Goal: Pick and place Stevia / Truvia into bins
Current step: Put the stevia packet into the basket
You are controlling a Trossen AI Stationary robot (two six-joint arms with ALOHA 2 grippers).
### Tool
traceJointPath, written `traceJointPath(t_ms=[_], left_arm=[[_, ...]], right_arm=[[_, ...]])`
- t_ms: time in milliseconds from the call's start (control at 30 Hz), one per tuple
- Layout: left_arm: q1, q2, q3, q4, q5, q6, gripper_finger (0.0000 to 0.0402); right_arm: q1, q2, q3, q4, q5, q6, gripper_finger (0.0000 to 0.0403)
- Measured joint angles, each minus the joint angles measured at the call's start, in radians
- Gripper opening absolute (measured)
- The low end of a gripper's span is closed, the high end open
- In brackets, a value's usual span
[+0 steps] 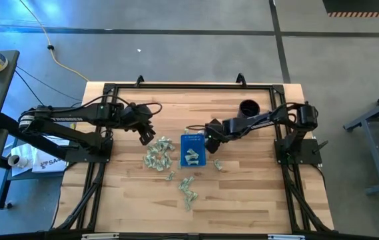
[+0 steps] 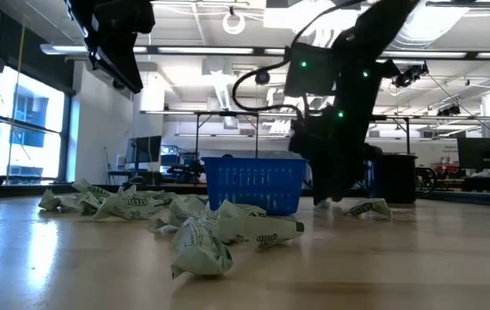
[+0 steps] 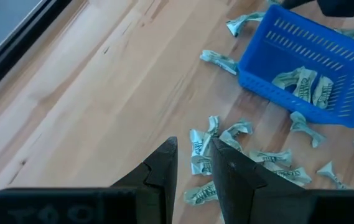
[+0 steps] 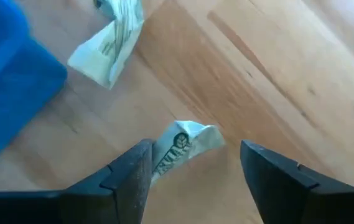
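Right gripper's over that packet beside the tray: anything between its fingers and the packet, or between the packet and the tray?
Nothing visible. The right gripper is open with the packet between its fingers. Between it and the tray is bare wood; a second packet lies off to one side.

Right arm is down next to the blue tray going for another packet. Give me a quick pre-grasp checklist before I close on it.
1. Right gripper open: ok, fingers spread wide.
2. Packet between the fingers: ok, a crumpled one lies in the gap, nearer one finger than the other.
3. Only one packet in the gap: ok, the next packet lies apart, closer to the tray.
4. Blue tray clear of the fingers: ok, its wall sits off to one side.
5. Room in the tray: ok, only a few packets inside.
6. Left gripper out of the way: ok, across the tray above the loose pile, holding nothing.
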Motion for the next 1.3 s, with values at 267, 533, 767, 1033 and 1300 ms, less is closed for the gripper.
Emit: traceJointPath(t_ms=[267,533,767,1033,1300], left_arm=[[0.0,0.0,0.0,0.0,-0.001,0.037,0.0129],[0.0,0.0,0.0,0.0,-0.002,0.035,0.0129],[0.0,0.0,0.0,0.001,-0.007,0.039,0.0129],[0.001,0.018,0.002,-0.042,0.004,-0.017,0.0129],[0.0,0.067,0.001,-0.075,0.063,-0.039,0.0129]], right_arm=[[-0.018,-0.007,-0.089,0.095,-0.045,0.059,0.0101],[-0.011,-0.031,0.065,-0.094,-0.074,-0.113,0.0026],[0.027,-0.103,0.31,-0.153,-0.14,-0.471,0.0013],[0.028,0.06,0.403,-0.072,-0.394,-0.537,0.0077],[0.049,0.023,0.441,-0.291,-0.272,-0.49,0.0208]])
